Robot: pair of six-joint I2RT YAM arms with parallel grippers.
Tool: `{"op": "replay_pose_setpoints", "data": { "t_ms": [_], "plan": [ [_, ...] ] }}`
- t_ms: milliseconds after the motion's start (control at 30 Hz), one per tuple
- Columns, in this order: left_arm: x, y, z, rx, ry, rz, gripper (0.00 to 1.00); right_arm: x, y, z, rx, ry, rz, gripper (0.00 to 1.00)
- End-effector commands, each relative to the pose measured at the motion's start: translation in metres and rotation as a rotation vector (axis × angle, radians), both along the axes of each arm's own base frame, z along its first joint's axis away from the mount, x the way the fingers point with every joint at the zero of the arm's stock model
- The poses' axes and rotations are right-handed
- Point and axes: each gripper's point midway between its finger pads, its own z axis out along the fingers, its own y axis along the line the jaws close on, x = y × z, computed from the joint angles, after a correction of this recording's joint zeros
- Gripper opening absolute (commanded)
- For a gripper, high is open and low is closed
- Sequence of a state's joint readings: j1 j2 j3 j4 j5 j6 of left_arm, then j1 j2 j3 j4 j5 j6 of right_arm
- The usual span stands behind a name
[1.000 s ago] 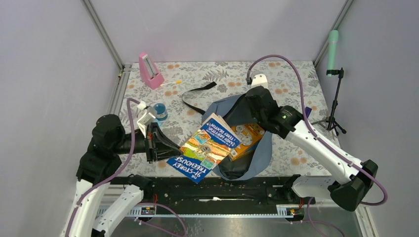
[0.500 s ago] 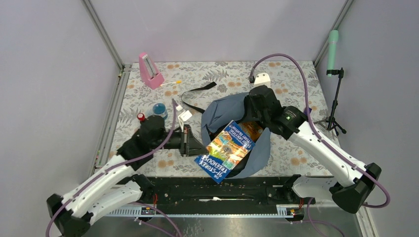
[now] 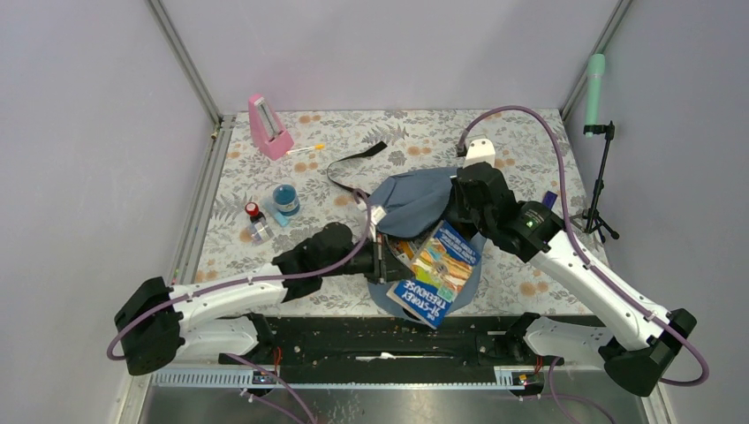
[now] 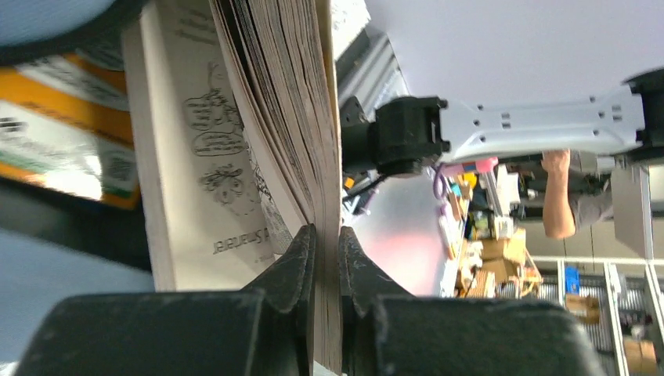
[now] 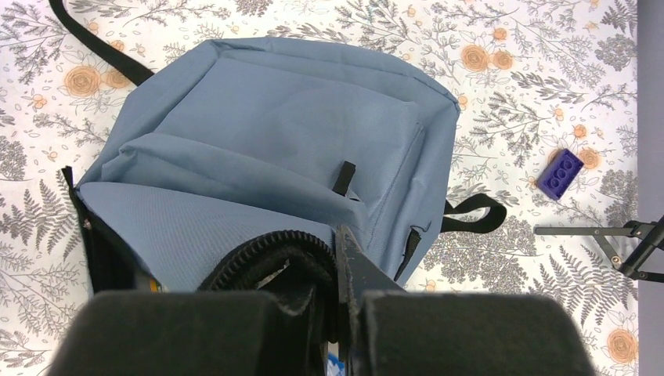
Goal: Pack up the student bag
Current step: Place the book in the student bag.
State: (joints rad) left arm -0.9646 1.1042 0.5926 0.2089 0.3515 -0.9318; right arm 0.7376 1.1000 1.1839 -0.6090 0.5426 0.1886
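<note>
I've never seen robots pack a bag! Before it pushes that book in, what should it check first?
1. Left end effector clamped on Treehouse book: ok.
2. Right end effector pinching the student bag open at its rim: ok.
3. Book fully inside: not ok, its near end sticks out.
4. Room left beside the orange book inside: cannot tell.
5. Black strap away from the opening: ok.

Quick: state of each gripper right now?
Left gripper: shut on the blue paperback book.
Right gripper: shut on the zipper edge of the grey-blue fabric backpack.
</note>
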Motion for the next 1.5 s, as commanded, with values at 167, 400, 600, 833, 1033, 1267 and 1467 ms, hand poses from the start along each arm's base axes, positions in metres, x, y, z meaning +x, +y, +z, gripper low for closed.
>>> {"op": "replay_pose_setpoints", "data": {
  "t_ms": [167, 400, 600, 833, 1033, 1267, 1467],
  "plan": [
    [-0.008, -0.028, 0.031, -0.109, -0.076, -0.002, 0.0, 0.015, -0.005, 0.049, 0.088, -0.158, -0.072, 0.0],
    [0.033, 0.001, 0.013, -0.07, -0.082, 0.257, 0.0, 0.012, -0.003, 0.048, 0.113, -0.153, -0.063, 0.0],
    [0.072, 0.031, 0.003, -0.065, -0.088, 0.481, 0.0, 0.007, -0.007, 0.047, 0.126, -0.157, -0.064, 0.0],
    [0.092, 0.044, -0.013, -0.027, -0.063, 0.613, 0.0, 0.005, -0.009, 0.047, 0.131, -0.16, -0.063, 0.0],
    [0.095, 0.036, -0.017, -0.045, -0.047, 0.605, 0.0, 0.004, -0.009, 0.04, 0.118, -0.149, -0.062, 0.0],
    [0.093, -0.011, -0.03, -0.005, -0.011, 0.444, 0.0, 0.004, -0.003, 0.036, 0.133, -0.137, -0.036, 0.0],
    [0.107, -0.006, -0.027, 0.122, -0.138, 0.454, 0.43, 0.0, -0.005, 0.036, 0.133, -0.143, -0.028, 0.0]
  ]
}}
